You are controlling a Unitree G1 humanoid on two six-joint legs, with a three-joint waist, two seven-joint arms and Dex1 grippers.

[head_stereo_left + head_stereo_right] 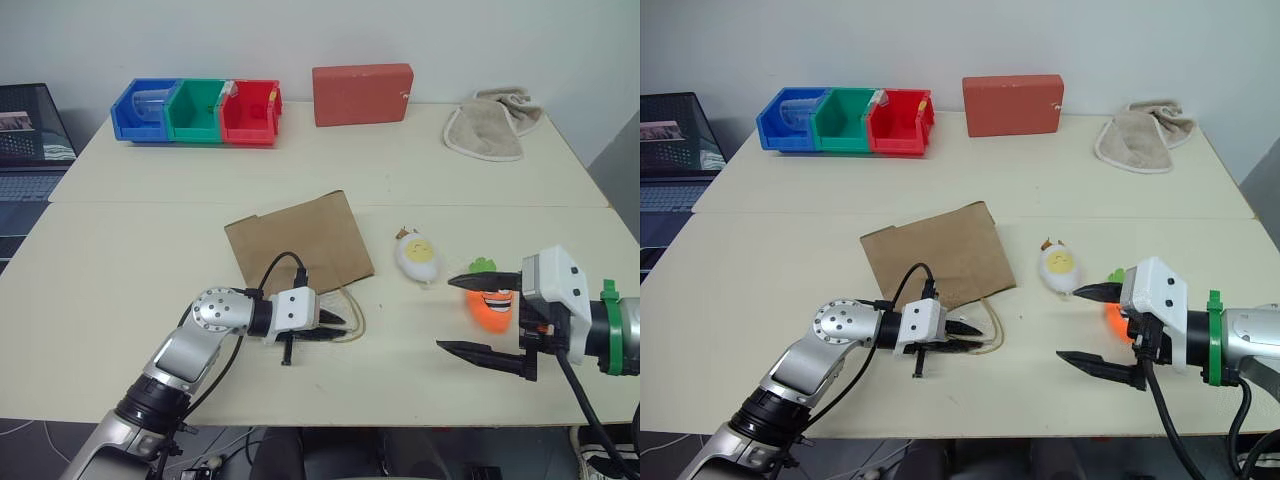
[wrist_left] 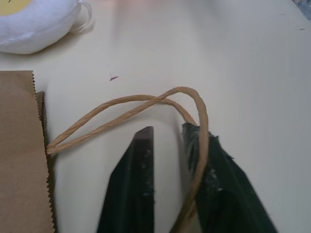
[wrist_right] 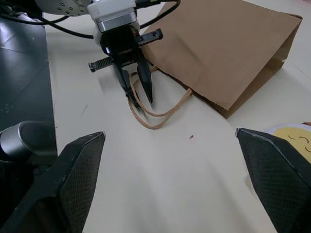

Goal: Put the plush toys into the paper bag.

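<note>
The brown paper bag (image 1: 300, 240) lies flat in the middle of the table, its twisted handles (image 1: 352, 320) trailing toward the front edge. My left gripper (image 1: 335, 327) rests at those handles, still open, with one loop (image 2: 126, 109) running down between its fingers. The white egg toy (image 1: 417, 256) lies just right of the bag. The orange carrot toy (image 1: 493, 305) lies further right, partly hidden by my right gripper (image 1: 445, 313). That gripper hovers open above the table with nothing between its fingers and points toward the bag (image 3: 218, 48).
At the back stand blue, green and red bins (image 1: 198, 110), a red box (image 1: 362, 93) and a beige towel (image 1: 490, 125). A laptop (image 1: 25, 140) sits on a desk to the left. The table's front edge runs close under both arms.
</note>
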